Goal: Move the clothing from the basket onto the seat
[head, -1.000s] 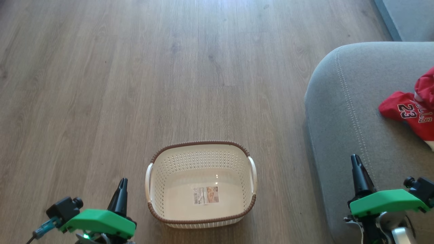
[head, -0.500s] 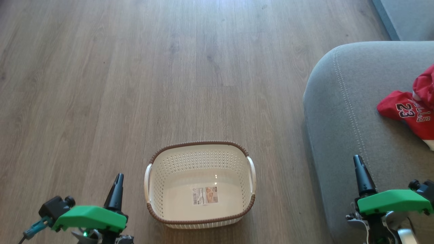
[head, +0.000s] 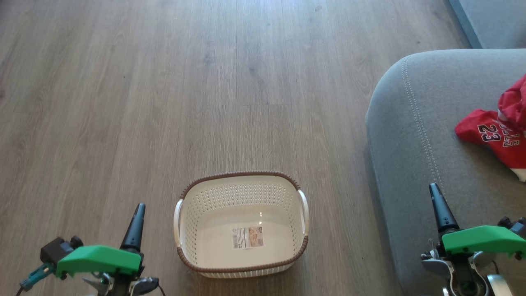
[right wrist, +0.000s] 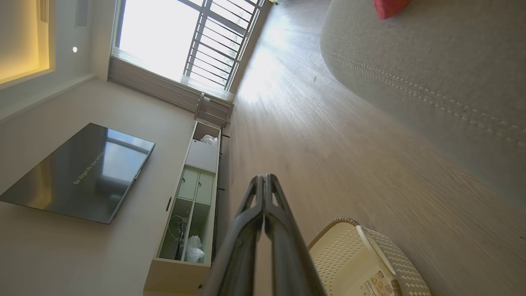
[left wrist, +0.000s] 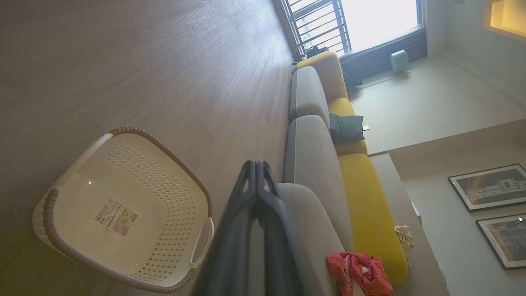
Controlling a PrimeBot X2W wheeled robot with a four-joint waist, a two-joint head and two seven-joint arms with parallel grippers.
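**Jaws.** L gripper (head: 139,211): both fingers pressed together to a single point, nothing between them. Your left wrist view confirms it (left wrist: 257,164). R gripper (head: 434,191): the same, closed on nothing, tips meeting in the right wrist view (right wrist: 264,179). Neither touches any item.

**Position.** In the head view the L gripper hangs over the floor (head: 164,102), beside the basket (head: 241,174) on its left and apart from it. The R gripper stands over the near part of the seat (head: 415,123), well short of the clothing (head: 493,135).

**Count.** 2 grippers, 1 basket with 2 white handles, and 1 paper label (head: 248,237) on its bare floor. There is 1 red heap on the seat, at the frame's right edge. The jersey's "23" is legible, and a second red fold lies over it — separate garment or not, cannot tell.

**View differences.**
- Left wrist view: it gives you the basket (left wrist: 135,164) on the floor beside the seat (left wrist: 312,230), with the clothing (left wrist: 359,273) crumpled on top. The seat is one of a row of grey cushions. A yellow backrest (left wrist: 365,197), 1 teal pillow (left wrist: 347,127) and 2 framed pictures (left wrist: 489,187) lie beyond.
- Right wrist view: it gives you the seat's double seam (right wrist: 431,61) and a red corner of the clothing (right wrist: 388,6). It also takes in the basket's perforated wall (right wrist: 396,261), plus 1 dark TV (right wrist: 78,172) and 1 cabinet (right wrist: 189,197) — the room's other side.
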